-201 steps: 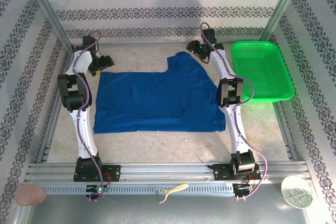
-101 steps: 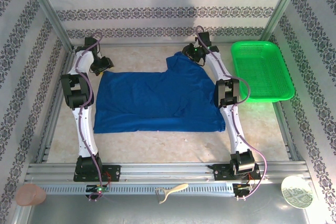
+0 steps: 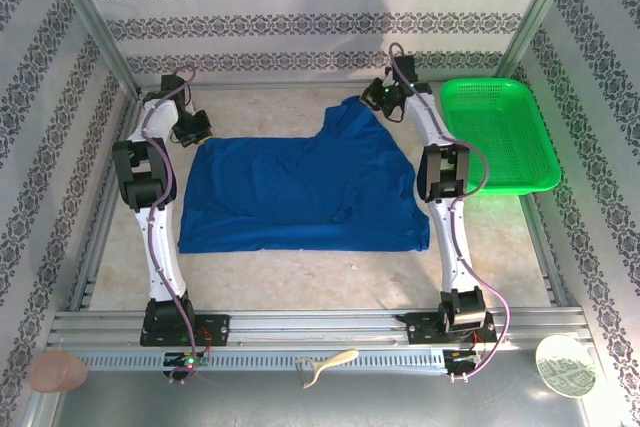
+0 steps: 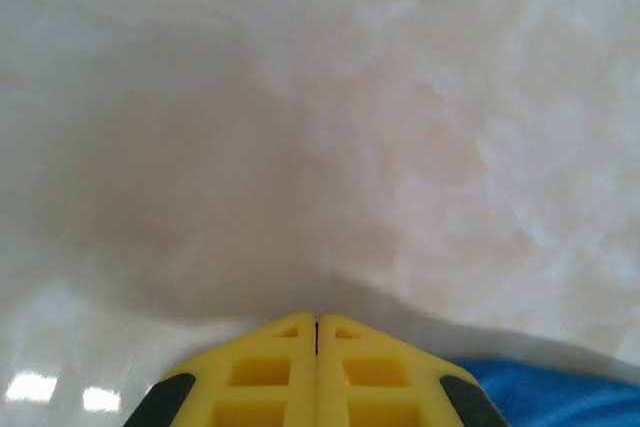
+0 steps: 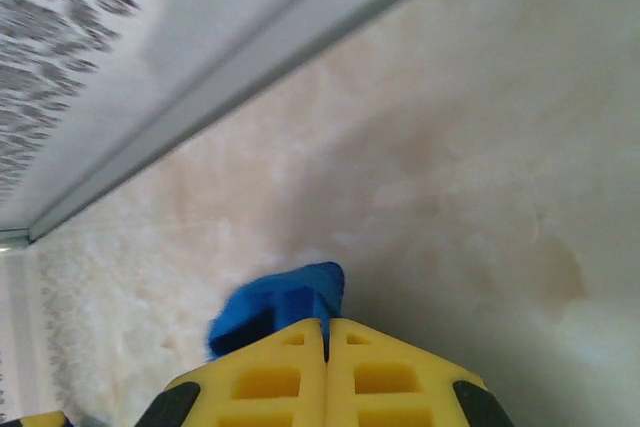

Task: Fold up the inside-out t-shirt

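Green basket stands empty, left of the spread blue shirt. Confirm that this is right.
Not right. The green basket stands to the right of the blue shirt, not to the left, as the top view shows. The rest holds: the basket is empty and the shirt lies spread out.

Beige marbled table (image 3: 300, 277): blue t-shirt (image 3: 300, 187) spread flat at centre; green mesh basket (image 3: 500, 137) at right.

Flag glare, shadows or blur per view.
Top external: even light, sharp, t-shirt well exposed. Left wrist: soft focus, broad shadow on the table ahead of the left gripper, two glare spots lower left. Right wrist: patterned wall blurred, shadow ahead of the right gripper.
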